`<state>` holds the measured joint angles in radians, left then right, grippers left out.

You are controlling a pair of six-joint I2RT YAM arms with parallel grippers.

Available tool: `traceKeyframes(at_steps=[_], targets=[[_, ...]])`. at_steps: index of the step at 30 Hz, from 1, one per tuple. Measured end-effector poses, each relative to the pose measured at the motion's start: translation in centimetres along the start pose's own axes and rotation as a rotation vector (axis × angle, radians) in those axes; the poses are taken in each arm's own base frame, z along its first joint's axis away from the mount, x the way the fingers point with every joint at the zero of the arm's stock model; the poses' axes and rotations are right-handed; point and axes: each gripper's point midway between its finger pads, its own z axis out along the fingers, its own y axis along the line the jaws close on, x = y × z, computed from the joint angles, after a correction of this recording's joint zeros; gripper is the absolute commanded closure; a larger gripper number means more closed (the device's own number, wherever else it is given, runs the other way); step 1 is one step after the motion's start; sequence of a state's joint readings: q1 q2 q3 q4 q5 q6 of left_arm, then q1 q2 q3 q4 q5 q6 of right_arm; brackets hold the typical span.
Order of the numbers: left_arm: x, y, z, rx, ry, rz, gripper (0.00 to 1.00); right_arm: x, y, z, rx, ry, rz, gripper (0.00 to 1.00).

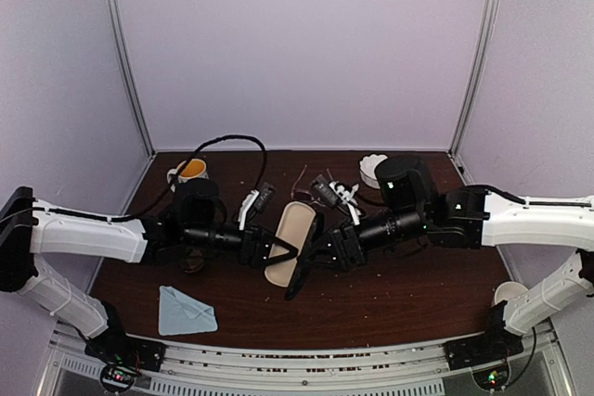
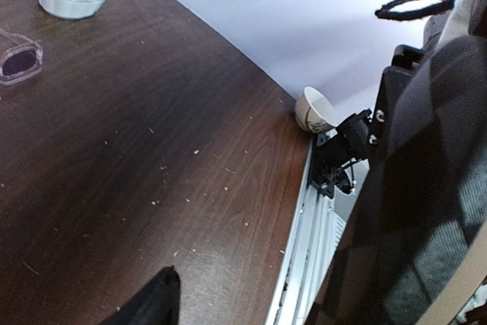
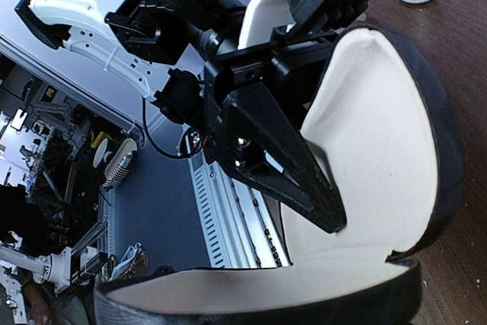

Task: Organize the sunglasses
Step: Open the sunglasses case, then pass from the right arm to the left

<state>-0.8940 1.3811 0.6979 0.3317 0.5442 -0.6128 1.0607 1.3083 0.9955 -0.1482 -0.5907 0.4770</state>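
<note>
At table centre, your left claw (image 1: 276, 249) and right claw (image 1: 322, 252) meet on the open black case (image 1: 295, 227); you cannot tell which is clamped on it. The sunglasses (image 1: 332, 192) lie uncased at one o'clock. A loose hold could drop the case.

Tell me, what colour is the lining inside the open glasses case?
Cream lining inside a black case; clearest in the right wrist view.

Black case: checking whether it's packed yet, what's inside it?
The open black case shows only bare cream lining, no glasses; the left gripper covers part of the interior.
</note>
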Motion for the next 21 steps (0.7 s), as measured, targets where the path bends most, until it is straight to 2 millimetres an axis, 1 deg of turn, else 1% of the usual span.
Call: traceKeyframes(at_steps=[4, 7, 9, 10, 15, 18, 21], targets=[[0.6, -0.1, 0.6, 0.025, 0.017, -0.028, 0.61, 0.5, -0.6, 0.6, 0.014, 0.032, 0.015, 0.60], [0.4, -0.4, 0.7, 0.036, 0.011, -0.034, 0.70, 0.3, -0.7, 0.6, 0.026, 0.033, 0.014, 0.59], [0.2, -0.6, 0.7, 0.041, 0.002, -0.033, 0.74, 0.1, -0.8, 0.6, 0.039, 0.028, 0.011, 0.57], [0.1, -0.6, 0.7, 0.040, -0.001, -0.032, 0.76, 0.1, -1.0, 0.6, 0.045, 0.025, 0.010, 0.55], [-0.1, -0.4, 0.4, 0.006, -0.014, -0.042, 0.83, -0.1, -1.5, 0.5, 0.079, 0.013, 0.011, 0.35], [-0.5, -0.4, 0.0, -0.022, -0.025, -0.044, 0.85, -0.6, -1.7, 0.5, 0.096, -0.006, 0.011, 0.26], [-0.8, 0.0, -0.5, -0.076, -0.035, -0.059, 0.86, -1.2, -1.8, 0.1, 0.122, -0.036, 0.016, 0.14]])
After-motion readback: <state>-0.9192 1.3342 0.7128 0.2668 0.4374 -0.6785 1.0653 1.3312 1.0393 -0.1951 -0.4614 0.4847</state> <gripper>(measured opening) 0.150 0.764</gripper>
